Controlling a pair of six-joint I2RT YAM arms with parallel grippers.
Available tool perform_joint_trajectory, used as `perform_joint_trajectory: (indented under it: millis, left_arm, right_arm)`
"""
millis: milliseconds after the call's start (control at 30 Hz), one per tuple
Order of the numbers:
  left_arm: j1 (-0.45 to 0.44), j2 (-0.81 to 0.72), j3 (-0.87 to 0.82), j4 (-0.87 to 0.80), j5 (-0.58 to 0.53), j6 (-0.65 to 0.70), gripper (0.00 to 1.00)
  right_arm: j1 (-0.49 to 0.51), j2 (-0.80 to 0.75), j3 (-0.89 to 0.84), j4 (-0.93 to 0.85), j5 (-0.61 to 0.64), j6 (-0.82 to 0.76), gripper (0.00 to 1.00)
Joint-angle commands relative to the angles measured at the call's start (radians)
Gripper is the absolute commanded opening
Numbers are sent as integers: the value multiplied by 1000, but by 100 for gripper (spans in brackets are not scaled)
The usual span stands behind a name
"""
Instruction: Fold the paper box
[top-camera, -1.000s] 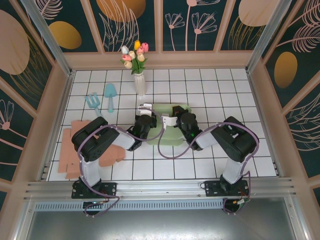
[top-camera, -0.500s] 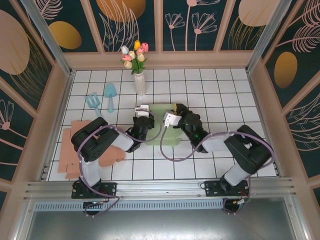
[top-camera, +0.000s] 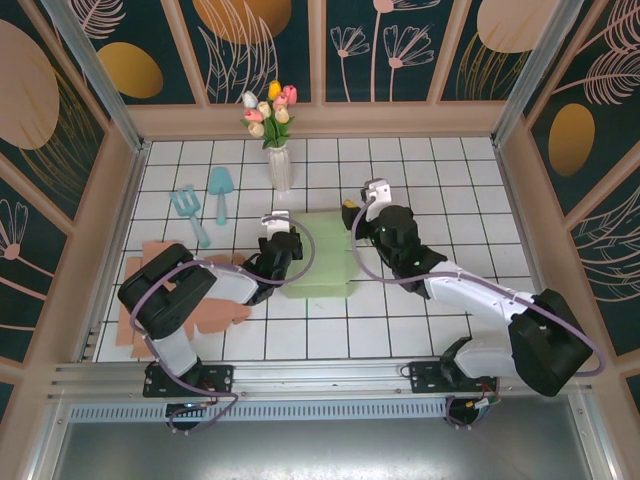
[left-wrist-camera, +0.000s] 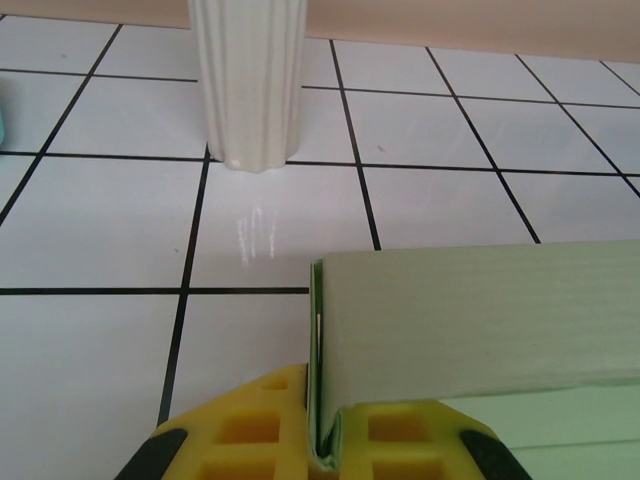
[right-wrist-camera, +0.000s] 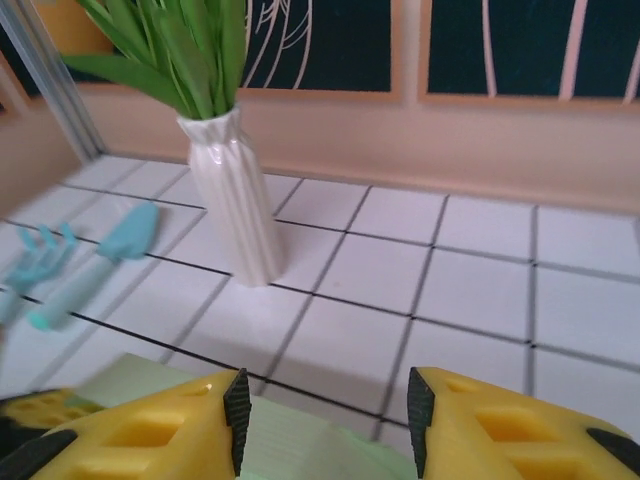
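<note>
1. At frame centre in the overhead view, a pale green paper box (top-camera: 325, 268), lying mostly flat on the white tiled worktop (top-camera: 450, 180), below a white ribbed vase (top-camera: 279, 167) of tulips.
2. Left hand (left-wrist-camera: 322, 452) closed on the box's left edge. In its wrist view, yellow fingers (left-wrist-camera: 250, 440) pinching the crease at bottom centre, with a green flap (left-wrist-camera: 480, 310) standing upright to the right.
3. Right hand (right-wrist-camera: 325, 420) open, with nothing between its yellow fingers (right-wrist-camera: 150, 430). Poised near the box's upper right corner, seemingly clear of the paper, facing the vase.
4. Judged step: early folding, with one side wall raised and held and the rest not yet formed.
5. Next move likely calls for lowering the right hand onto the opposite edge to lift that flap, while keeping the left pinch firm to prevent sliding.
</note>
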Motion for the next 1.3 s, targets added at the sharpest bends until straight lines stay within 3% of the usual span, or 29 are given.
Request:
perform_joint_trajectory:
  millis: [0,167,800,1267]
  left_arm:
    - [8,-23,-17,-87,27,-63,0]
    - [8,-23,-25,-74,56,-74,0]
    - [8,-23,-37,-40,88,-91,0]
    - [8,-8,-45,3,136,-102,0]
  right_arm:
    - [-4,18,-12,-48,-113,295,48]
    - [-18,65,-10,16,-186,335,53]
    - [-51,232,21,102,-262,407,58]
    - [-67,280,-101,500,-455,532,54]
